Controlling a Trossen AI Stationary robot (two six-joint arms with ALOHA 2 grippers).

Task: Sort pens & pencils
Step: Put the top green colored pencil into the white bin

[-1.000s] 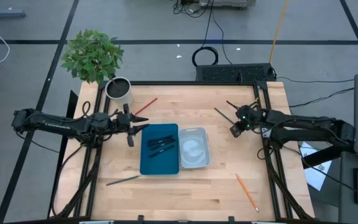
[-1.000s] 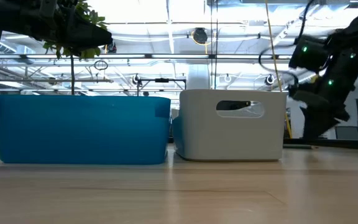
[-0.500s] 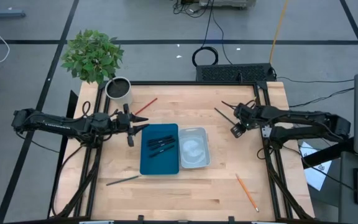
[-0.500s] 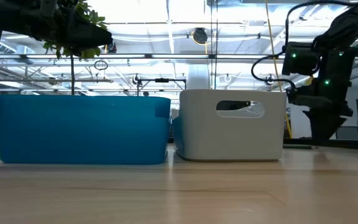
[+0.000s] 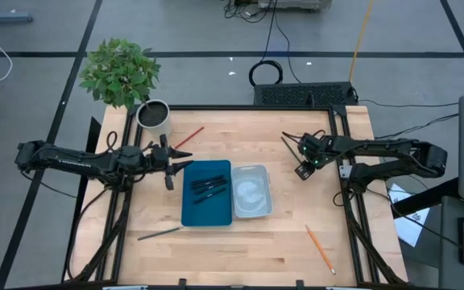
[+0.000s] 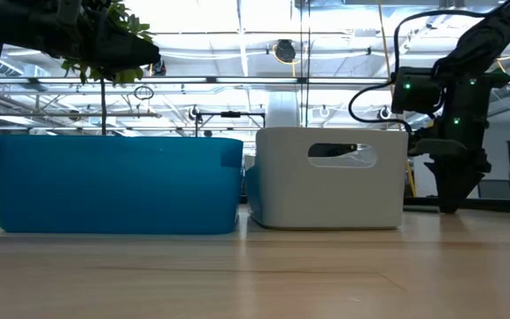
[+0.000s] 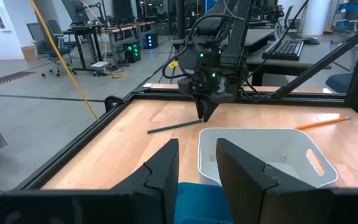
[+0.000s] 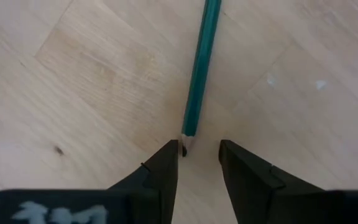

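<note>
No readable text, label, brand, number or sign is seen in any view. Pale marks are seen on the dark body of the right gripper at the edge of its wrist view, but they are too blurred to be read.

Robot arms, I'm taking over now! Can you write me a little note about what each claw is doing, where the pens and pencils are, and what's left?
Left gripper: open, empty, hovering beside the blue tray.
Right gripper: open, low over the tip of the green pencil, not gripping yet.
Done: pens lie in the blue tray. The white tray holds no pencils.
Left: green pencil, red pencil near the pot, orange pencil and a dark pencil at the front, all on the table.
</note>
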